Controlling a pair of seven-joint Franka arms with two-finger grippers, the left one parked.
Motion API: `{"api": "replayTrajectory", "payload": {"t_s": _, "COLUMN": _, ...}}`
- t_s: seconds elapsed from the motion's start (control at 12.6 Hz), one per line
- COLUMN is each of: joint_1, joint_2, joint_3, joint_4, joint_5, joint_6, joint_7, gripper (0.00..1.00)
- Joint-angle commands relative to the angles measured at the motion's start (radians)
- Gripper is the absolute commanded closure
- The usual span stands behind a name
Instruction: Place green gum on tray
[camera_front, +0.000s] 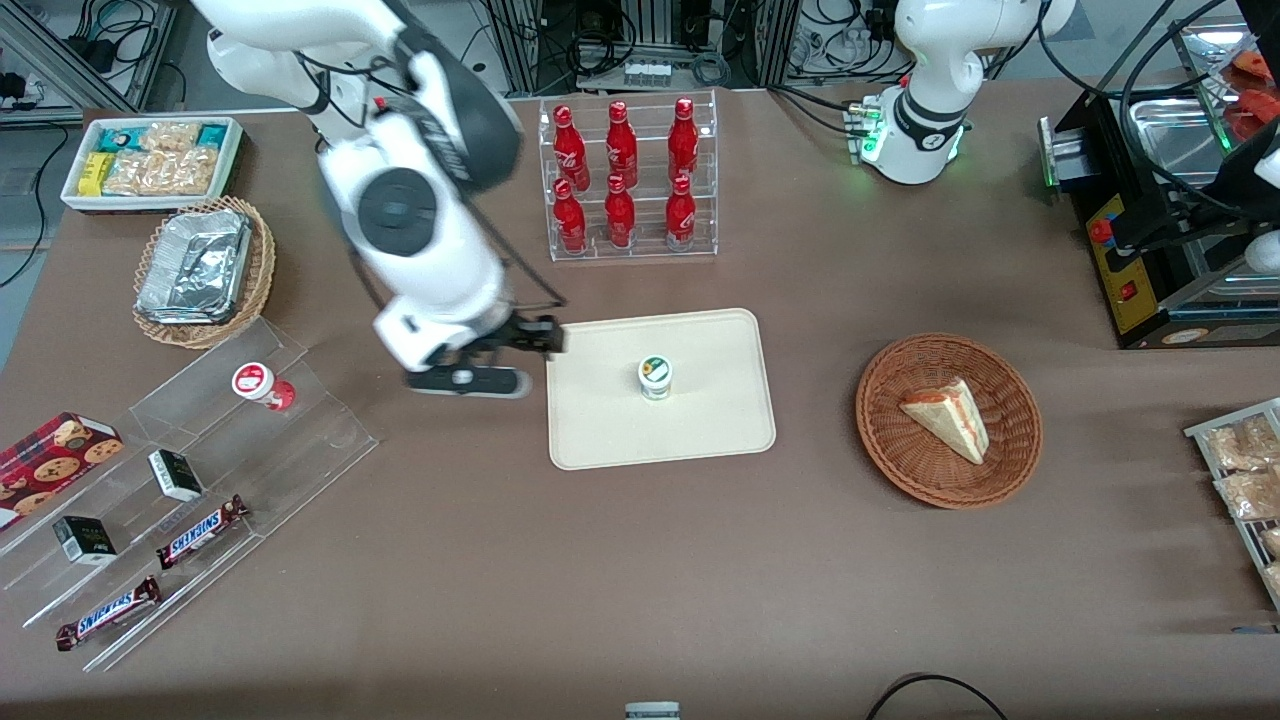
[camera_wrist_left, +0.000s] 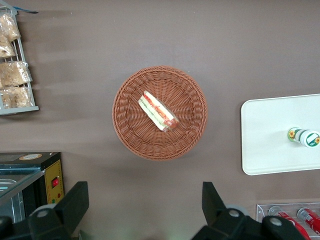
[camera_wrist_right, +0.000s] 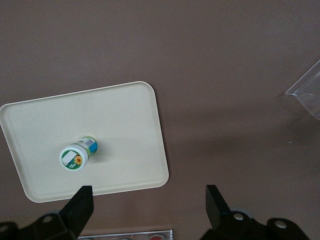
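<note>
Gum (camera_front: 655, 377) stands upright near the tray's middle, a small white cylinder with a green label and a round lid bearing a green-and-yellow mark. Bare tray surface all around it; nothing touches it. Tray (camera_front: 700, 440): flat, matte cream, rounded corners, low rim, lying on the brown tablecloth (camera_front: 600, 580).

Gripper (camera_wrist_right: 147, 200) is raised above the cloth just off the tray's edge toward the working arm's end, fingers spread wide, holding nothing. Right wrist view shows both dark fingertips (camera_wrist_right: 82, 200) with bare cloth between them, the gum's lid face-on, and a clear acrylic corner; the front view shows the fingers under the arm.

Left wrist view shows the gum (camera_wrist_left: 303, 136) slantwise. Wicker basket (camera_front: 948, 420) with a sandwich wedge (camera_front: 948, 418) sits well apart toward the parked arm's end. Red bottles in a clear rack (camera_front: 628, 180) stand farther from the camera than the tray. Open cloth nearer the camera.
</note>
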Motion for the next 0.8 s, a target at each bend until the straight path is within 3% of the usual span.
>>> {"api": "replayTrajectory", "payload": {"t_s": 0.0, "joint_1": -0.072, "joint_2": -0.087, "joint_3": 0.004, "joint_4": -0.037, "joint_5": 0.017, "joint_6": -0.076, "joint_7": -0.099, "gripper": 0.0}}
{"api": "replayTrajectory", "payload": {"t_s": 0.72, "joint_1": -0.359, "joint_2": -0.254, "joint_3": 0.004, "joint_4": -0.053, "joint_5": 0.014, "joint_6": -0.247, "joint_7": -0.443, "gripper": 0.0}}
